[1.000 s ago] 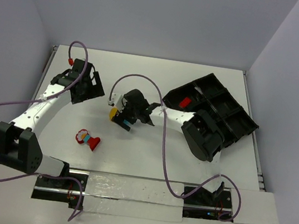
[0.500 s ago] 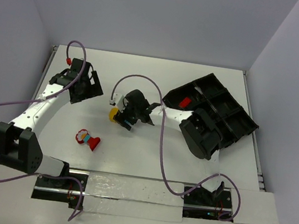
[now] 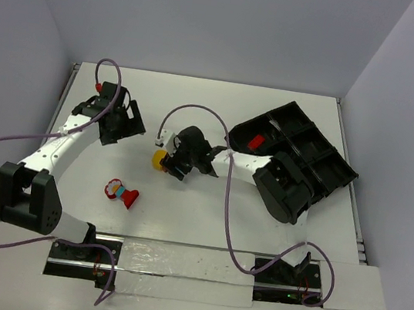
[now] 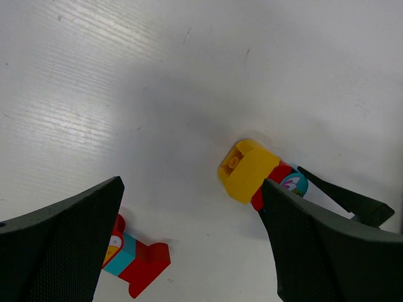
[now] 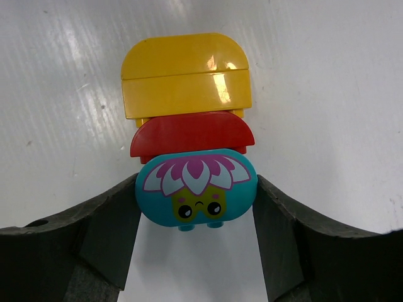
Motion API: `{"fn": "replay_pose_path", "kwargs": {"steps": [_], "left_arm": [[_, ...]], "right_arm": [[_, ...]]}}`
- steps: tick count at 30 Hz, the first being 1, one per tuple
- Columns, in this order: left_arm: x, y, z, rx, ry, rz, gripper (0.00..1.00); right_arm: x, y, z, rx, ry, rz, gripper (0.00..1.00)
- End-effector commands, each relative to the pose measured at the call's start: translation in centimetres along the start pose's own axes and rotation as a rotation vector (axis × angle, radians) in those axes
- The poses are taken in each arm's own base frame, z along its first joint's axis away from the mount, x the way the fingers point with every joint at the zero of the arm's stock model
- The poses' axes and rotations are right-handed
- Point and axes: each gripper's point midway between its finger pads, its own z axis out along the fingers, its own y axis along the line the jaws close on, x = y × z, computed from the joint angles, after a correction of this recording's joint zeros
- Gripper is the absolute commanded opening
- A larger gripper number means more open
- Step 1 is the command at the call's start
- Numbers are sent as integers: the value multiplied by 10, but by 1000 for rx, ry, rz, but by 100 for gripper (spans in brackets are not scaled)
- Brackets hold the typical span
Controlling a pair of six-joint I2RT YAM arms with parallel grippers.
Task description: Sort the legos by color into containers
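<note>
A clump of a yellow brick (image 5: 186,72), a red brick (image 5: 192,135) and a cyan-blue face brick (image 5: 201,179) lies on the white table (image 3: 208,202). My right gripper (image 5: 195,201) is shut on the cyan-blue end, and in the top view it (image 3: 176,161) sits right of the clump (image 3: 160,159). My left gripper (image 4: 192,185) is open and empty above the table, left of the clump (image 4: 247,170); in the top view it (image 3: 122,123) is at the back left. A second clump (image 3: 121,192), red with cyan-blue and yellow, lies further forward. The black divided tray (image 3: 323,157) holds one red brick (image 3: 256,141).
The right arm's body (image 3: 284,186) covers the tray's near end. Purple cables loop over the table's middle and left. Grey walls close in the back and both sides. The second clump also shows in the left wrist view (image 4: 135,261).
</note>
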Motion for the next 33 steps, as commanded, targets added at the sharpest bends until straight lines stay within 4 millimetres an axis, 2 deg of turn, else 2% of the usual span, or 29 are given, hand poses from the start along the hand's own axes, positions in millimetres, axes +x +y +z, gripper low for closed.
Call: {"fn": "replay_pose_path", "kwargs": {"steps": [1,8,14,18,23,33], "left_arm": [[-5,-8,3,41,-11,-8,99],[-8,-2,0,47,-21,-4,99],[-13,-10,-15,127,-12,2,99],[-15,-30,-36,354,-2,-45,99],[-19,-62,-78,666,-11,-24,99],[-13,-96,-117,1016,54,21,99]], "right_arm": [[-56,-14,-33,65,-174,-11,60],[-65,-15,-55,104,-230,25,59],[-70,-17,-68,120,-246,33,59],[-79,-17,-84,130,-270,27,59],[-84,-19,-96,151,-280,16,59],[-94,-22,-116,178,-308,11,59]]}}
